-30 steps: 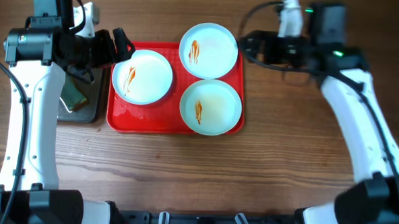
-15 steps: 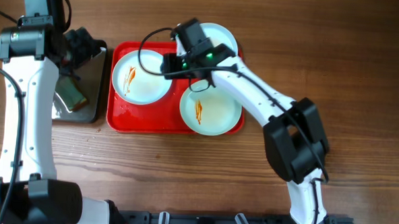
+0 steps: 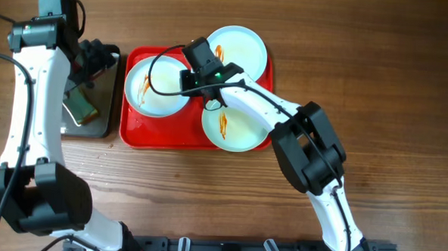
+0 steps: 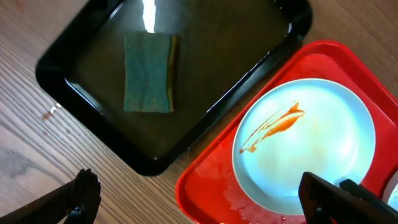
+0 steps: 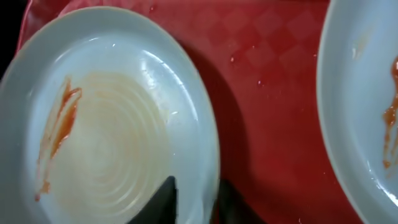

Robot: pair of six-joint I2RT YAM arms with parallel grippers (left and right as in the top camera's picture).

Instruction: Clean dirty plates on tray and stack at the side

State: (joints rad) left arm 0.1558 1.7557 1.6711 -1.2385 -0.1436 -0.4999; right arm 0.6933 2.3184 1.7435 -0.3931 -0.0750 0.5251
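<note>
The right gripper (image 5: 198,202) has swung in from just right of the tray's far right corner and now sits low over the large red rectangular plastic tray (image 5: 267,106), which lies mid-bench towards the far edge. Its jaws straddle the right-hand rim of the round pale mint-white plate (image 5: 106,143) nearest the left edge, one finger on each side with a narrow gap. I cannot tell whether they actually pinch it. The plate lies flat, its orange-red sauce streak (image 5: 59,118) unwiped.

The left gripper (image 4: 199,193) has backed off that plate to hover by the small black metal pan (image 4: 87,99) at the left edge, jaws wide apart and empty. The green sponge (image 4: 148,71) lies in the pan.

A second plate (image 3: 246,43) and a third plate (image 3: 247,126) sit smeared on the tray. My reading is that the right arm will steady or lift the plate while the left fetches the sponge, and that no wiping has begun.
</note>
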